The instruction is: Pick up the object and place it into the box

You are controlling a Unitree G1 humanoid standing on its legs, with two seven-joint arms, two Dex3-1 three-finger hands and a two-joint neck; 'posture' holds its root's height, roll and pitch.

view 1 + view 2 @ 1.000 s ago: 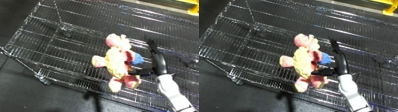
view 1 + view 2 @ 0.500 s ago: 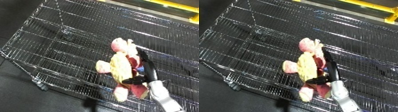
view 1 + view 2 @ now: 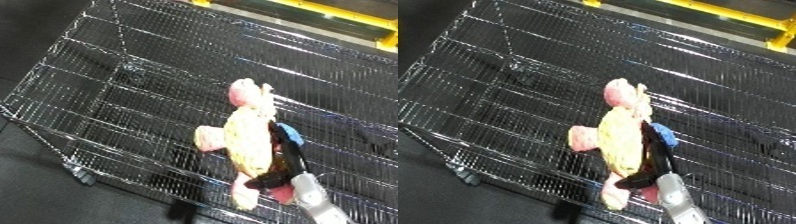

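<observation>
A: What is that big shiny thing?

B: It is a big silver wire bin [image 3: 133,85], made of thin metal bars you can see through. It stands on a dark grey floor [image 3: 53,195].

A: Is anything in it?

B: Only one thing. A soft pink and yellow plush toy [image 3: 247,145] lies on the wire bars, near the bin's front wall. Its pink head points up and away, and its pink legs point down toward the front wall (one pink arm sticks out to the side). There is a small blue patch [image 3: 290,134] on the toy's right side.

A: Who is touching it?

B: The robot's right hand [image 3: 651,162]. It is black, and it comes up from the bottom of the view on a white and silver forearm [image 3: 313,200]. One long black finger lies along the toy's right side, and another reaches left across its lower body. I cannot tell if they are closed on the toy.

A: Where is the other hand?

B: The left hand does not show in either view.
</observation>
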